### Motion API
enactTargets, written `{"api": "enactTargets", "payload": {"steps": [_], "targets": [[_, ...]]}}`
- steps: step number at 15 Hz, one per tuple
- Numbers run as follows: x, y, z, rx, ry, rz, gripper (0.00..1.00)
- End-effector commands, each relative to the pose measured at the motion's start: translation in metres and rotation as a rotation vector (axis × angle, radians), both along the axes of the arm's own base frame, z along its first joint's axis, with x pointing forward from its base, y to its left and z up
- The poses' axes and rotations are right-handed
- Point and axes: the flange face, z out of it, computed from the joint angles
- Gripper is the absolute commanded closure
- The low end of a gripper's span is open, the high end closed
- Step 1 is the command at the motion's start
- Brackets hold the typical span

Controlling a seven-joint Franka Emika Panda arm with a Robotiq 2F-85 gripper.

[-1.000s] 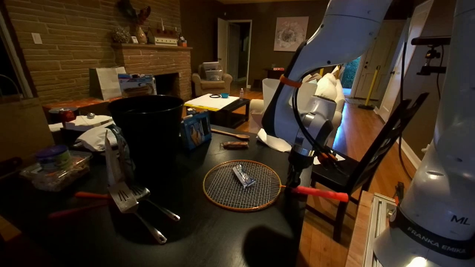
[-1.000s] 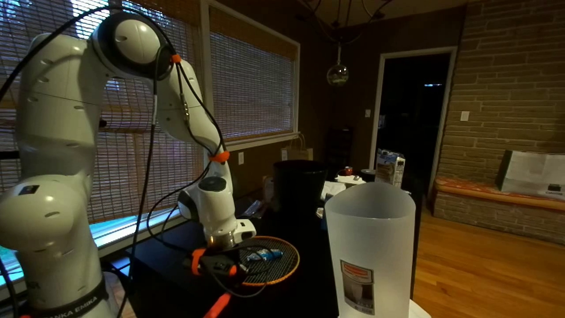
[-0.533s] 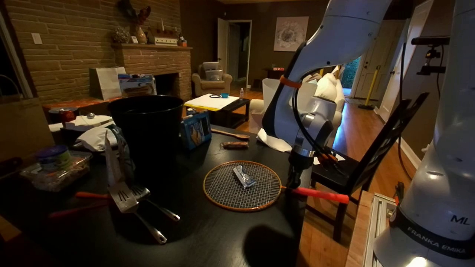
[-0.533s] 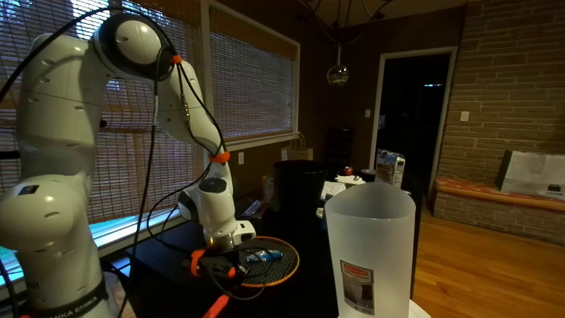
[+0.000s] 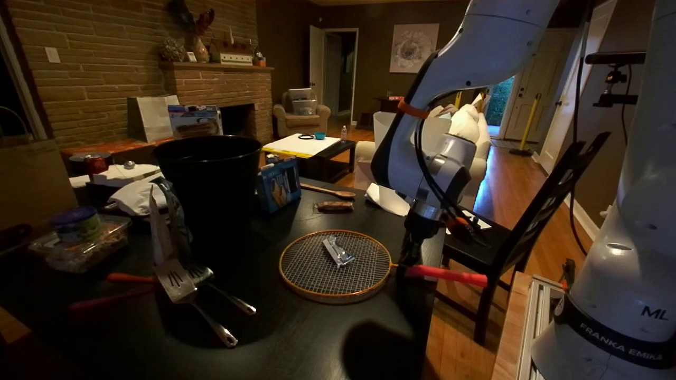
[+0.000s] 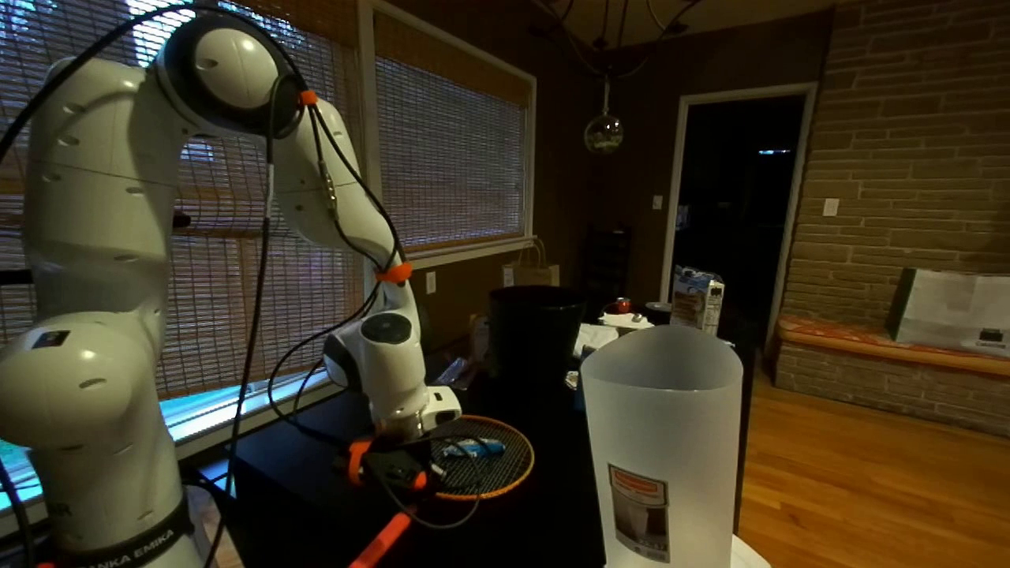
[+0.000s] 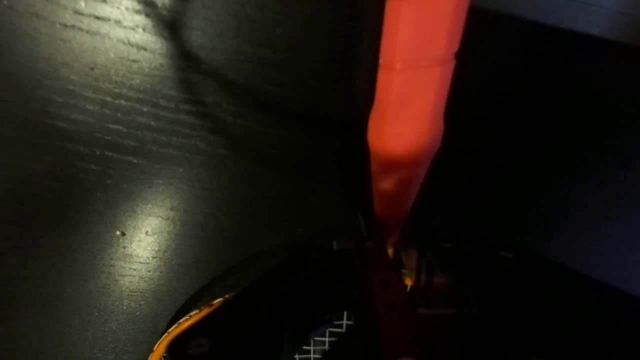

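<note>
One racket (image 5: 369, 274) has its strung head over the black table (image 5: 296, 338), its red handle (image 5: 449, 275) jutting past the edge. From where I stand, the pincer (image 5: 405, 263) looks to be pinching it by the thin neck, though deep shadow blurs the grip. A wrapped bar (image 5: 338, 252) rests on the strings (image 5: 317, 275); a black bin (image 5: 211, 190) stands apart.

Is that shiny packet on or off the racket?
On. In both exterior views, the shiny packet lies on the strings of the orange-rimmed badminton racket.
</note>
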Motion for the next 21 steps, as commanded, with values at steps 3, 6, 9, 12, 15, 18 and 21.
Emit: {"api": "enactTargets", "payload": {"steps": [3,6,9,12,15,18,21], "targets": [[0.008,0.005,0.017,0.036,-0.052,-0.014,0.96],[0.011,0.006,0.021,0.037,-0.065,-0.015,0.96],[0.009,0.006,0.015,0.013,-0.043,-0.009,0.96],[0.01,0.006,0.014,0.009,-0.043,-0.011,0.96],[0.013,0.005,0.022,0.035,-0.072,-0.021,0.96],[0.013,0.004,0.029,0.037,-0.087,-0.023,0.96],[0.015,0.002,0.031,0.024,-0.091,-0.02,0.96]]}}
